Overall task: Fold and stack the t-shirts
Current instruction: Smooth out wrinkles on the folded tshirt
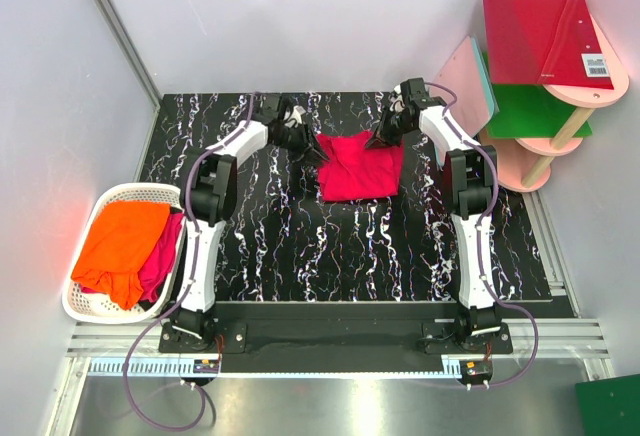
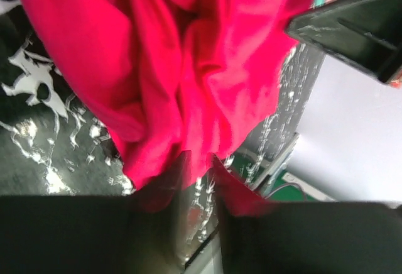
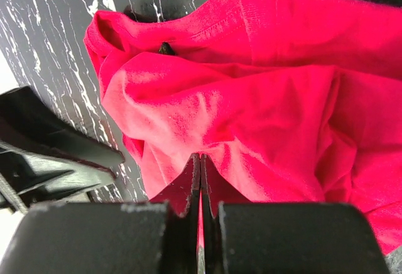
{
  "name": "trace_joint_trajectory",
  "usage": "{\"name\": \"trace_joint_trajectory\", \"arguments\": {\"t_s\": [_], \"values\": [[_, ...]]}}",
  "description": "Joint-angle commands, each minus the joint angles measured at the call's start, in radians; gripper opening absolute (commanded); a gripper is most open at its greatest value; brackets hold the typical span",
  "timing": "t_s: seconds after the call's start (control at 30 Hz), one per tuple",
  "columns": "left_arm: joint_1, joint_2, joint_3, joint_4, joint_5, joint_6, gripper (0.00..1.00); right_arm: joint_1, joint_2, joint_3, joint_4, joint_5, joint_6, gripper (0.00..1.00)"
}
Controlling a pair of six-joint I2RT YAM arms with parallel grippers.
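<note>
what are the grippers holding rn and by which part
Only the right may hold the red t-shirt: the left gripper is part open at its left edge, the right gripper shut at its upper middle.

Bright even light, white glints on glossy table [image 1: 300, 246], left gripper [image 2: 198, 164] blurred near the lens

The left arm [image 1: 203, 241] and right arm [image 1: 472, 246] have white shells, black joints and purple cables [image 1: 127, 376]. Left gripper [image 1: 310, 146] and right gripper [image 1: 380, 141] are black.

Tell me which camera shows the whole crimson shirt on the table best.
Top external: the crimson shirt shows whole, its outline clear against the table. Both wrist views show only close-up bunched folds, with most of the shirt cut off.
</note>
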Motion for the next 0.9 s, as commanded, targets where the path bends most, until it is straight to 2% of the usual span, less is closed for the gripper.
{"name": "trace_joint_trajectory", "arguments": {"t_s": [0.0, 0.07, 0.13, 0.3, 0.43, 0.47, 0.53, 0.87], "values": [[-0.016, 0.035, 0.051, -0.005, 0.000, 0.007, 0.40, -0.005, -0.004, 0.035, -0.001, -0.033, 0.005, 0.00], [-0.022, 0.043, 0.060, -0.005, 0.006, 0.002, 0.40, -0.005, -0.002, 0.033, -0.001, -0.033, 0.003, 0.00], [-0.026, 0.059, 0.066, -0.002, 0.007, -0.005, 0.34, -0.005, -0.001, 0.032, -0.001, -0.036, 0.003, 0.00], [-0.034, 0.090, 0.076, 0.004, 0.009, -0.013, 0.31, -0.005, 0.002, 0.033, -0.003, -0.046, 0.003, 0.00], [-0.042, 0.104, 0.083, 0.007, 0.016, -0.021, 0.24, -0.005, 0.007, 0.035, -0.003, -0.051, 0.003, 0.00], [-0.043, 0.107, 0.083, 0.008, 0.019, -0.022, 0.14, -0.005, 0.009, 0.033, -0.003, -0.053, 0.005, 0.00], [-0.045, 0.106, 0.080, 0.007, 0.026, -0.024, 0.00, -0.005, 0.009, 0.035, -0.003, -0.053, 0.005, 0.00], [-0.028, -0.040, 0.014, -0.008, 0.003, -0.044, 0.00, -0.013, 0.013, 0.033, -0.021, -0.025, 0.000, 0.00]]}}
